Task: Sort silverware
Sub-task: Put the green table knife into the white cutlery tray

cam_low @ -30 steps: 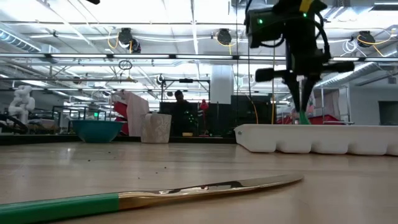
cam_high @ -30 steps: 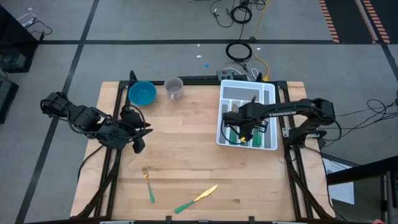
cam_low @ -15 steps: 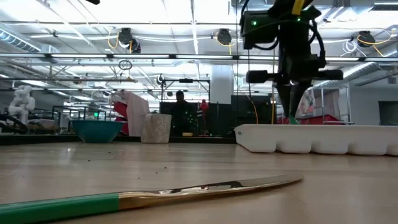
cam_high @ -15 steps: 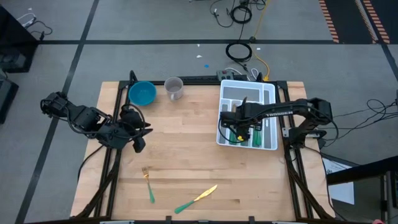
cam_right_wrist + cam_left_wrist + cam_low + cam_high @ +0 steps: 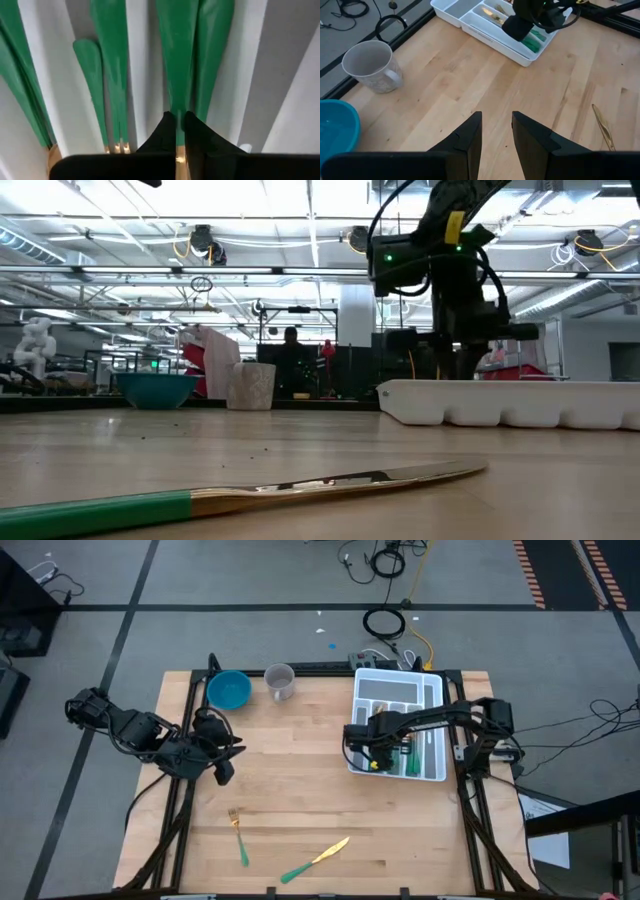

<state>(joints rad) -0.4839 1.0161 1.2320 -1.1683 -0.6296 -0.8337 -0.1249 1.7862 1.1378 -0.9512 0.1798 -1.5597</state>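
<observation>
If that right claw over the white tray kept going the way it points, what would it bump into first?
Probably the green-handled silverware lying in the white tray: the shut right claw points straight at those handles, very close.

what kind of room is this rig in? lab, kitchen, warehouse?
Likely a lab or industrial workshop, not a kitchen: the low view shows exposed ceiling trusses with strip lights, the high view shows loose cables on a grey taped floor, and a person stands among equipment behind the table.
</observation>
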